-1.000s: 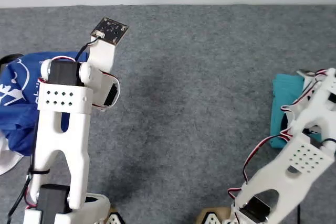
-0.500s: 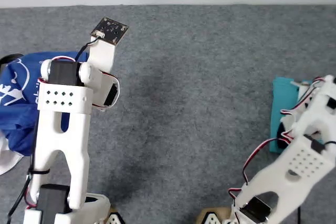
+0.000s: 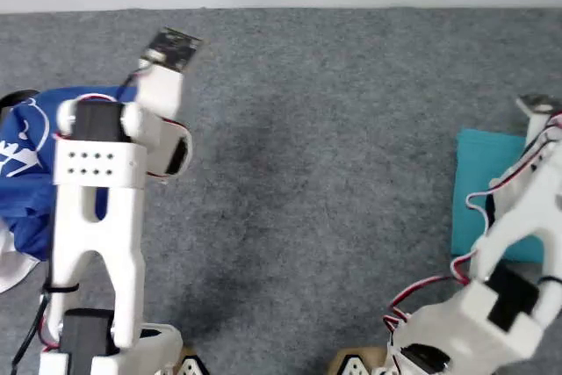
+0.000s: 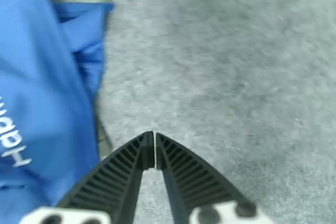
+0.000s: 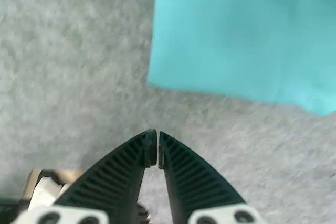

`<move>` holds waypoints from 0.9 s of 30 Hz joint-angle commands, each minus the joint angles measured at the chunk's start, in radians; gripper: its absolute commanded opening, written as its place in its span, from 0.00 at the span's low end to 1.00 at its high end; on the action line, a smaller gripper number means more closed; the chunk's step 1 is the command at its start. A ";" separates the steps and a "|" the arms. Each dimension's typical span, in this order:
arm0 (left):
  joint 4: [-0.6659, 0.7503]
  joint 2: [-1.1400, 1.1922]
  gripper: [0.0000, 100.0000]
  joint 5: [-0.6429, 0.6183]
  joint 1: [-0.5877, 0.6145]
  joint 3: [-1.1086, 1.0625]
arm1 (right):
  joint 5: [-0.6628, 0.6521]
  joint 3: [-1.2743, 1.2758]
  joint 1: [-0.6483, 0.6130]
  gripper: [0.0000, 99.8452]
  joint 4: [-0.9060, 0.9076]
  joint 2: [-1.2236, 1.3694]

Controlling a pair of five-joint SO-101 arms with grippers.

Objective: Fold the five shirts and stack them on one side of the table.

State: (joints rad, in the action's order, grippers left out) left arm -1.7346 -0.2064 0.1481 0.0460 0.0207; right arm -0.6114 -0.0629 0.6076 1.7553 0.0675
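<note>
Grabbing tip: my guess was the blue shirt (image 4: 42, 77) came next, so the left gripper (image 4: 155, 137) would've needed to spread its tips, pinch one edge only, then drag it flat toward the middle.
left gripper: tips pressed together, nothing held, over bare table (image 3: 334, 129) just beside the blue shirt.
right gripper (image 5: 154, 132): tips together too, empty, near the teal shirt (image 5: 247, 35) corner.
blue shirt: crumpled heap with white print at 9 o'clock, white cloth (image 3: 10, 274) poking out underneath.
teal shirt: flat folded rectangle at 3 o'clock.

blue shirt (image 3: 26, 191) white print; teal shirt (image 3: 481, 195) plain; grey table (image 3: 325, 129).
</note>
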 commanded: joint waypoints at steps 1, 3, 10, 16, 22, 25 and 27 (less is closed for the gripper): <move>-0.020 -0.041 0.06 0.028 0.112 0.077 | -0.005 0.115 -0.007 0.01 0.039 -0.143; -0.020 -0.043 0.16 0.091 0.196 0.081 | -0.003 0.186 -0.007 0.01 0.039 -0.200; -0.015 -0.018 0.26 0.397 0.468 0.079 | 0.023 0.341 -0.005 0.01 0.039 -0.321; 0.077 0.074 0.26 0.549 0.608 0.081 | 0.147 0.384 -0.008 0.01 0.039 -0.329; 0.199 0.187 0.26 0.582 0.677 0.081 | 0.196 0.420 -0.008 0.01 0.039 -0.335; 0.209 0.265 0.26 0.582 0.675 0.079 | 0.227 0.436 -0.008 0.01 0.039 -0.335; 0.210 0.307 0.22 0.582 0.667 0.079 | 0.249 0.436 -0.008 0.01 0.041 -0.335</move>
State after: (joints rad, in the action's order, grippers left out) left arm -1.5505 0.0744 0.7173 0.7135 0.0560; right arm -0.3951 0.3790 0.6076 1.7553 -0.2286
